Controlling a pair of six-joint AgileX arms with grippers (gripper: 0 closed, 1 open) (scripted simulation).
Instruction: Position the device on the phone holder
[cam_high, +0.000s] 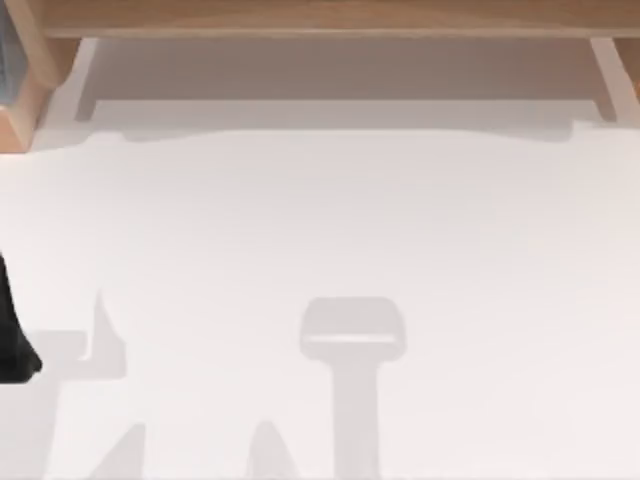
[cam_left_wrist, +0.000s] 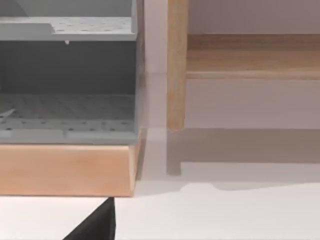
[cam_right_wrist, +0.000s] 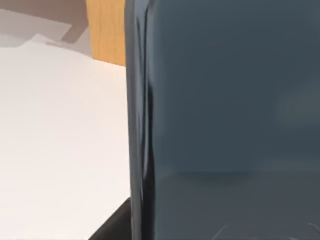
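Left arm (cam_high: 12, 330), perhaps parked, table's left edge

Bright, even light on the white table (cam_high: 400, 220); soft grey shadows fall across its near part and under the wooden shelf (cam_high: 330, 18); smartphone (cam_right_wrist: 225, 115) shows a faint glossy sheen; edges everywhere soft, slightly blurred.

Smartphone (cam_right_wrist: 225, 120) cropped by frame edges, close-up
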